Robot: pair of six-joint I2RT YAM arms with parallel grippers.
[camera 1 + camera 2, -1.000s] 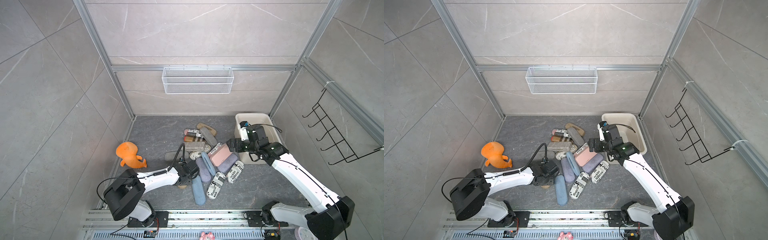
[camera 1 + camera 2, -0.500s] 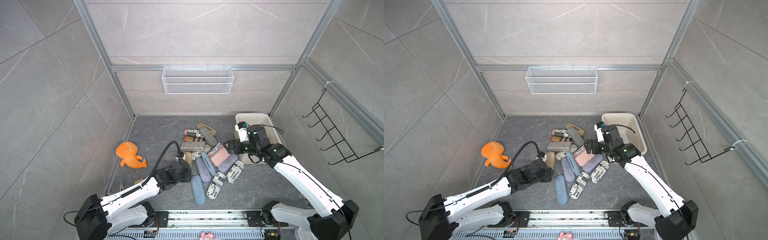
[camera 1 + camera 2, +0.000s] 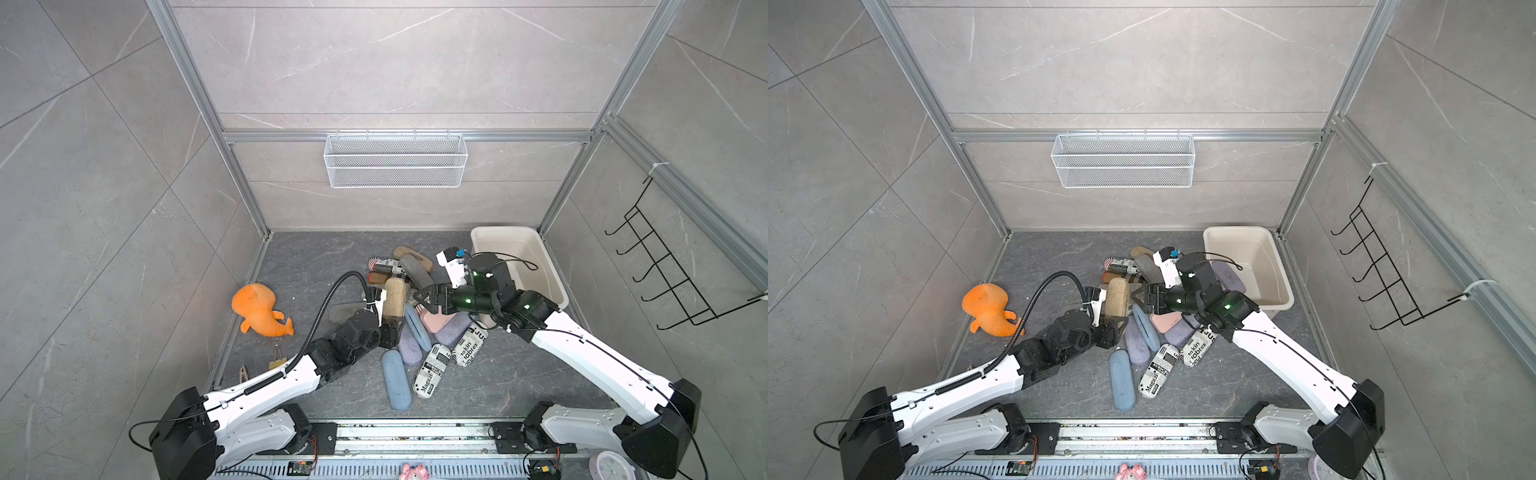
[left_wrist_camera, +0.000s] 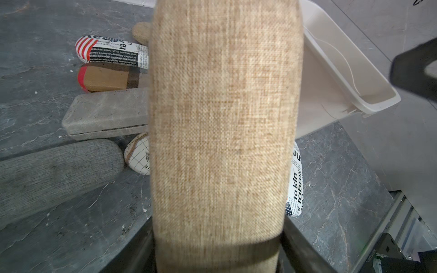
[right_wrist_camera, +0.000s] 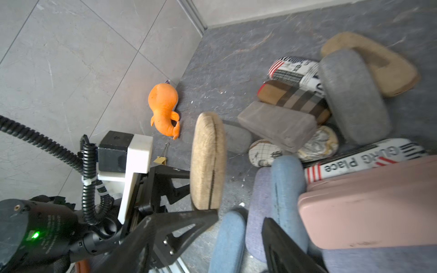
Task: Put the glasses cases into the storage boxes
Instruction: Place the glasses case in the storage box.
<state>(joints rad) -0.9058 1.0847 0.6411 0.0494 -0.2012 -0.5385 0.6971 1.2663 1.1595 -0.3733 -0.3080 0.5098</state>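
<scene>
Nearest the rail: blue glasses case (image 3: 397, 384) and newspaper-print case (image 3: 431, 370) flat on the dark tabletop (image 3: 498, 386), side by side at the front of the pile.
Left end effector (image 3: 390, 328) clamped on the lower end of a tan fabric glasses case (image 3: 394, 297), held up clear of the pile; tan weave fills the left wrist view (image 4: 222, 132).
Right end effector (image 3: 422, 300) just beside that tan case, jaws apart and empty; its fingers not touching the case.
Below it: light blue case (image 5: 287, 189), lilac case (image 5: 259, 208), pink case (image 5: 369, 208), packed touching.
Further back: grey boxy case (image 5: 277, 124), brown plaid case (image 5: 293, 99), striped newspaper-print case (image 5: 293, 69), large grey oval case (image 5: 352, 94), tan case (image 5: 378, 63) behind it.
Orange plush toy (image 3: 259, 309) well apart on the left, binder clip (image 3: 277, 360) near it.
Cream storage box (image 3: 548, 266) at the far right corner, holding a lilac case (image 3: 1227, 276) partly hidden by the right arm.
White wire basket (image 3: 395, 166) on the back wall.
</scene>
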